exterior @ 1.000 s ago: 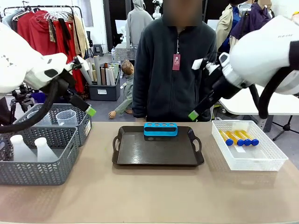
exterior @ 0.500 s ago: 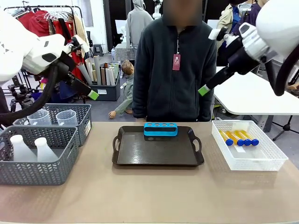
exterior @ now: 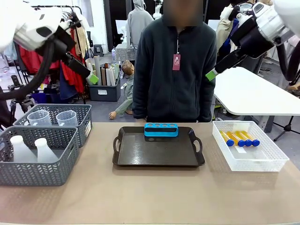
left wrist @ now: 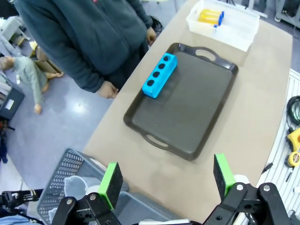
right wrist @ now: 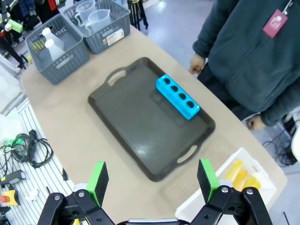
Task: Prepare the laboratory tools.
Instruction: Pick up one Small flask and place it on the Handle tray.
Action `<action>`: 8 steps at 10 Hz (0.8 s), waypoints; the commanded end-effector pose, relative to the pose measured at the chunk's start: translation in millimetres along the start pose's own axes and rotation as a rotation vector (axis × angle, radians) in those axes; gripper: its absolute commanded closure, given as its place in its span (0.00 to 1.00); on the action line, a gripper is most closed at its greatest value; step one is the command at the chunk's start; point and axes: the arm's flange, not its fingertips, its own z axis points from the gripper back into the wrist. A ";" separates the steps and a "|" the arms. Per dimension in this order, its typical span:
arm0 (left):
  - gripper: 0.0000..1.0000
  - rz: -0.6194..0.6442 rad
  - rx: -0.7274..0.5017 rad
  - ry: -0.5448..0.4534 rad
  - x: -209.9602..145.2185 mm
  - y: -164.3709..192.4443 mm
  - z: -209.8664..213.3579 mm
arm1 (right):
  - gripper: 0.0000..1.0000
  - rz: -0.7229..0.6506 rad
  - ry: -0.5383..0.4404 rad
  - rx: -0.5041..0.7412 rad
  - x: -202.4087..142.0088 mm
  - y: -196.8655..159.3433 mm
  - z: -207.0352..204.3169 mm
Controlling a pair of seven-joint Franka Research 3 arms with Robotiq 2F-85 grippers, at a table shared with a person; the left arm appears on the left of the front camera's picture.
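Left gripper (left wrist: 167,177): is hanging high over the left side of the table (exterior: 150,197), released, with its green pads (left wrist: 111,182) standing wide apart and nothing between them.
Right gripper (right wrist: 152,179): is hanging high over the right side of the table, also released, with its fingers spread wide and clasping nothing.
Front grey basket (exterior: 37,171): is sitting nearest, at the table's left edge.
Flasks (exterior: 21,149): two translucent white conical ones are standing upright side by side inside the front grey basket.
Black tray (exterior: 154,152): is lying mid-table, with one handle at its left end and one at its right.
White bin (exterior: 255,165): is sitting near the black tray's right end, apart from it.
Tubes (exterior: 239,138): four blue-capped ones with yellow contents are lying side by side in the far part of the white bin.
Rear grey basket (exterior: 85,126): is standing directly behind the front grey basket.
Beakers (exterior: 67,117): two clear ones are standing upright side by side inside the rear grey basket.
Blue rack (exterior: 161,130): is lying along the black tray's far edge, with its four round holes facing up.
Person (exterior: 173,79): is standing at the far side behind the blue rack, wearing a dark fleece jacket, with both hands hanging by the table's far edge.
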 end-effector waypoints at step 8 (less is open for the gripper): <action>0.00 0.001 -0.004 0.026 21.0 8.7 12.3 | 0.00 -0.021 0.028 -0.020 -3.8 -15.7 15.8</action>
